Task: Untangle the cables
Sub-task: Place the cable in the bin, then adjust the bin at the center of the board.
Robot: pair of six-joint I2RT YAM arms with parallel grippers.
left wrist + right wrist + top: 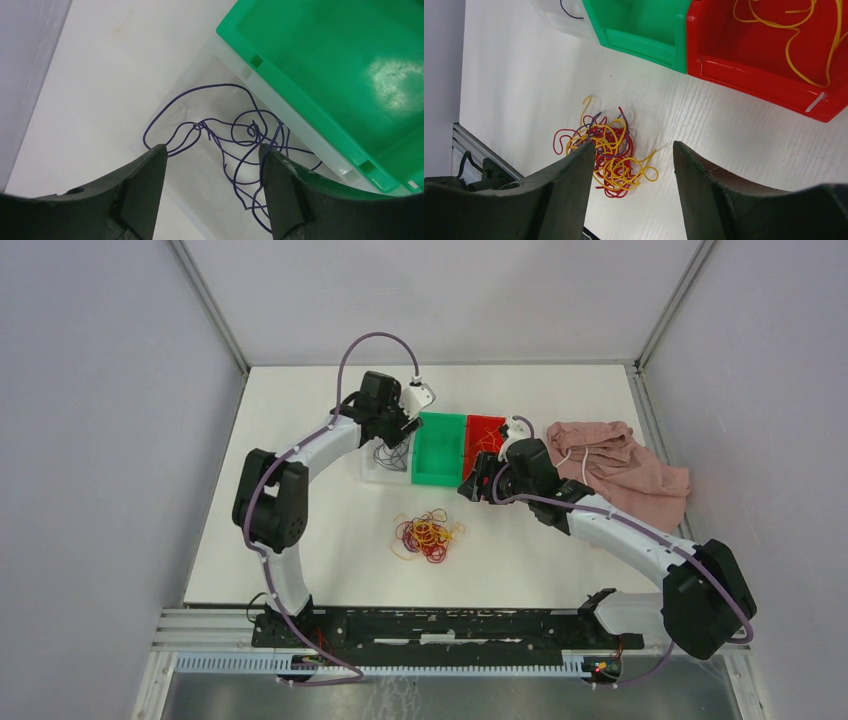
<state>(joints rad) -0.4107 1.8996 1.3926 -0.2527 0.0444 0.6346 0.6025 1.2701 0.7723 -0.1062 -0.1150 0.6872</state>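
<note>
While the left gripper (212, 152) hangs with jaws spread wide and empty over thin dark purple wires (235, 131) lying in the clear plastic bin (207, 82), that drop looks unfinished, with a wire still on one finger; the right gripper (631, 145), likewise wide and empty, faces the tangled yellow, red and purple clump of cables (606, 160) on the white table (524, 75), so the next move calls for pinching one strand free

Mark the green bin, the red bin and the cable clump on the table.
green bin (438, 448), top external view, bare floor.
red bin (749, 75), right wrist view, front wall.
cable clump (428, 535), top external view, middle of the tangle.
</note>
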